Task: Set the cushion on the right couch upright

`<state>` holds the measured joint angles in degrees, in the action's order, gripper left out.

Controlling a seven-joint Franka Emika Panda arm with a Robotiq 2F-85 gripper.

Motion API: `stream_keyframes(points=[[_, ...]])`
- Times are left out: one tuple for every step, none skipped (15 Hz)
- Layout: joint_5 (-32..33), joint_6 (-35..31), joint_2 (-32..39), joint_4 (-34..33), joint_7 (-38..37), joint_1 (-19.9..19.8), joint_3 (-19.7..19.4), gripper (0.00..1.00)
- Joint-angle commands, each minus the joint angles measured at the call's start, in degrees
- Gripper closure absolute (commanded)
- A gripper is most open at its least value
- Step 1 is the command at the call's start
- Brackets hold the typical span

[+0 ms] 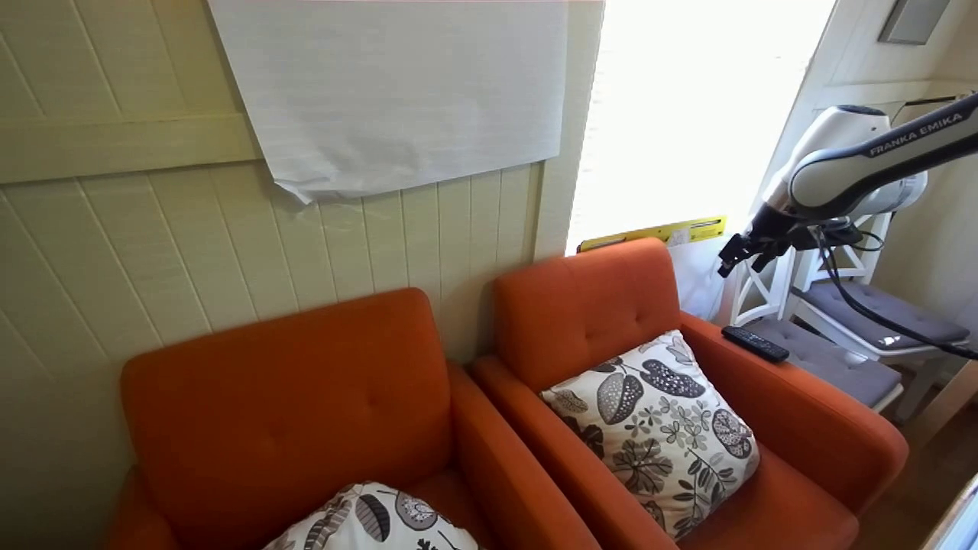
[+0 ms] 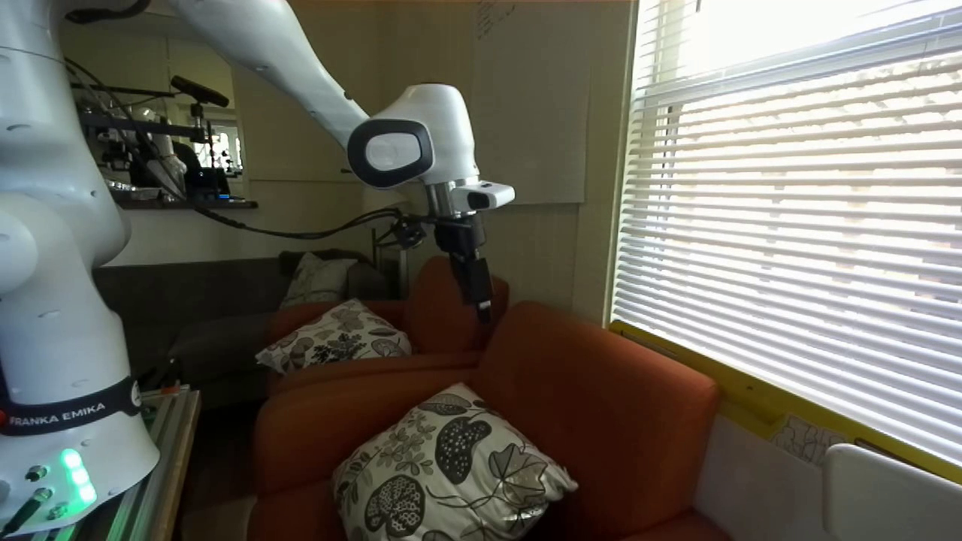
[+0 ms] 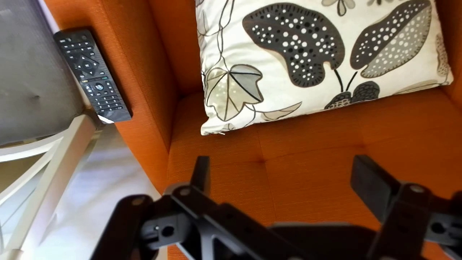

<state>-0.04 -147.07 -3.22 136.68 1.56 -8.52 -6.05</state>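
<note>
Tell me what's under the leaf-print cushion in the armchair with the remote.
Orange armchair seat shows past the leaf-print cushion; directly beneath is covered, so anything there can't be seen.

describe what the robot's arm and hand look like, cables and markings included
The smooth, rounded white arm has a dark oval ring at one joint. FRANKA EMIKA is lettered on a black band above glowing green lights and on a dark strip. A silver metal collar joins the angular black two-fingered hand, which shows round bolt heads. A thin black cable runs toward it.
</note>
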Motion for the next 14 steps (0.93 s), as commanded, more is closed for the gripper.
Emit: stream_keyframes(points=[[0.09, 0.16, -0.04, -0.08, -0.08, 0.47, -0.47, 0.0], [-1.62, 0.08, 0.75, -0.56, 0.99, 0.78, -0.41, 0.0], [-2.28, -0.39, 1.85, -1.04, 0.93, 1.03, -0.25, 0.0], [-2.06, -0.37, 2.66, -1.37, 0.6, 1.2, -0.09, 0.0], [-2.75, -0.33, 3.45, -1.67, 1.08, 1.54, 0.05, 0.0], [-3.34, -0.34, 4.1, -1.9, 1.4, 1.79, 0.2, 0.0], [-3.25, -0.15, 4.96, -2.51, 0.36, 2.26, 0.65, 0.0], [-3.55, 0.05, 5.82, -3.02, 0.12, 2.57, 0.89, 0.0], [-4.61, 0.03, 6.87, -3.36, 1.17, 2.4, 0.73, 0.0], [-6.01, 1.02, 8.27, -4.29, 1.55, 2.38, 0.77, 0.0], [-6.78, 1.82, 9.66, -5.27, 0.86, 2.31, 0.87, 0.0], [-7.21, 2.03, 11.1, -6.17, 0.25, 2.15, 0.85, 0.0], [-7.35, 1.92, 13.1, -7.52, -1.52, 2.02, 0.7, 0.0], [-7.79, 1.71, 15.13, -8.94, -3.36, 1.9, 0.58, 0.0]])
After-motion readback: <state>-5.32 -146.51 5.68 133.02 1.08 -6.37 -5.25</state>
